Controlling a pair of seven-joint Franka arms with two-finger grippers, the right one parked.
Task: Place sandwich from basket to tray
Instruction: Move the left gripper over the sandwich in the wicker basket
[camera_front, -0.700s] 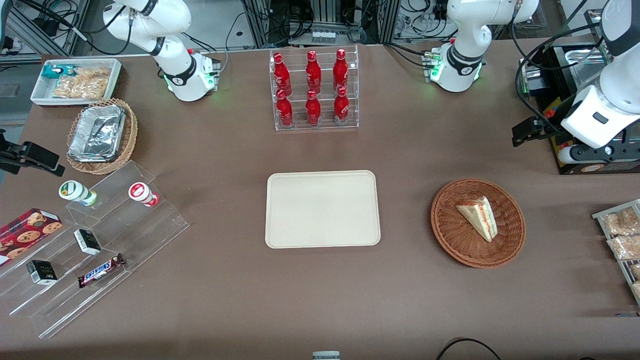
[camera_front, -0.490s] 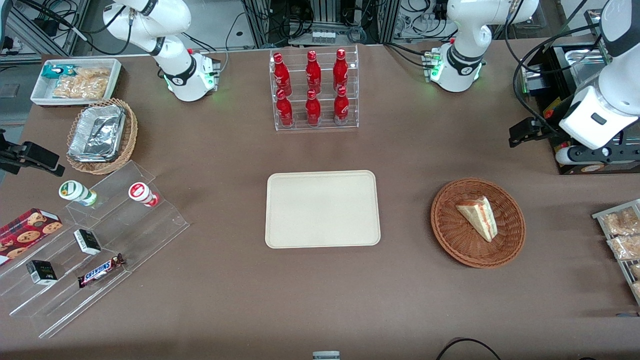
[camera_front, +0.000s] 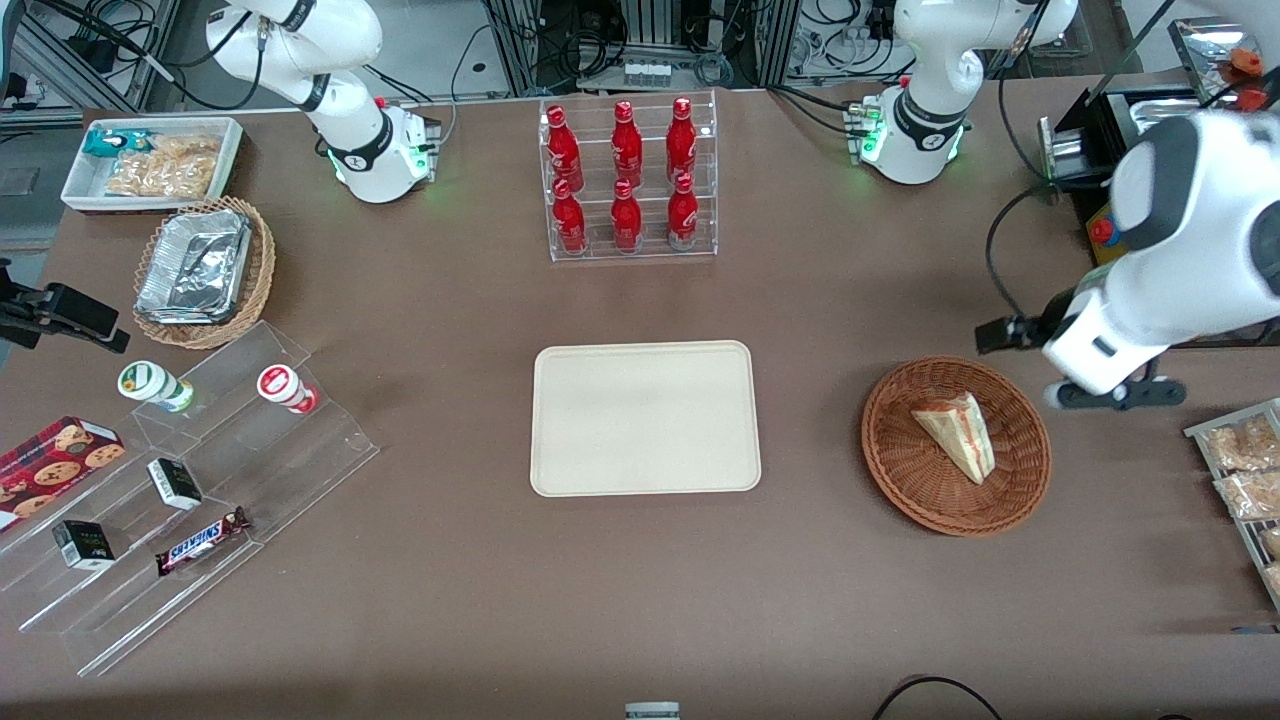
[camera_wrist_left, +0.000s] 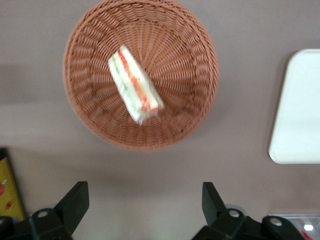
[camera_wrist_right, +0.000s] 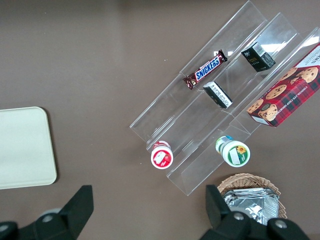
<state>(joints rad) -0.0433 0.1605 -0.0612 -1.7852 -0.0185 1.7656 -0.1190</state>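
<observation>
The sandwich (camera_front: 958, 432) is a pale triangular wedge with red and green filling, lying in the reddish-brown wicker basket (camera_front: 890, 450). The cream tray (camera_front: 645, 417) lies flat mid-table, toward the parked arm's end from the basket, with nothing on it. My left gripper (camera_front: 1115, 393) hangs above the table just beside the basket's rim, toward the working arm's end. In the left wrist view the gripper (camera_wrist_left: 144, 205) is wide open and empty over bare table, with the sandwich (camera_wrist_left: 135, 85), the basket (camera_wrist_left: 200, 60) and a tray corner (camera_wrist_left: 300, 110) in sight.
An acrylic rack of red bottles (camera_front: 627, 180) stands farther from the front camera than the tray. Snack packets (camera_front: 1240, 470) lie at the working arm's end near the basket. A tan basket of foil containers (camera_front: 205, 270) and a stepped acrylic display (camera_front: 190, 480) are at the parked arm's end.
The left arm has swung nearer to the front camera and toward the basket; its gripper now hangs beside the basket's rim. Sandwich, basket and tray have not moved.
</observation>
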